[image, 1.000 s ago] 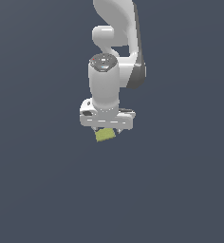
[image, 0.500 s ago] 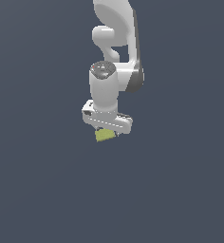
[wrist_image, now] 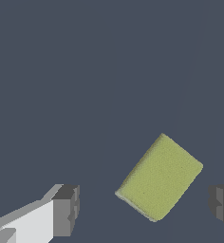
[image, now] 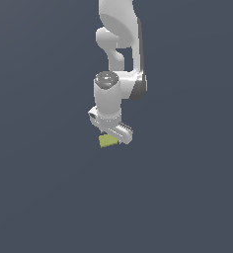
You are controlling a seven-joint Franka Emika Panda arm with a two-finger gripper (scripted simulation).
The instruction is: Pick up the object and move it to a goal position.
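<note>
Plain dark grey ground surrounds the arm; since a second ago the gripper [image: 113, 137] has turned about its axis, fingers [wrist_image: 66, 210] spread, the yellow-green block [wrist_image: 159, 178] lying untouched between them

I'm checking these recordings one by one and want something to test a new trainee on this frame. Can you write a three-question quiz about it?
1. True or false: in the wrist view the fingers are pressed against the block.
2. How does the block lie relative to the line between the two fingers? A) square to it B) turned at an angle C) standing on end
3. In the exterior view, what colour peeks out beneath the gripper?

Key
1. False: a gap shows on both sides of the block, with the gripper open.
2. B
3. Yellow-green, the block.
</note>
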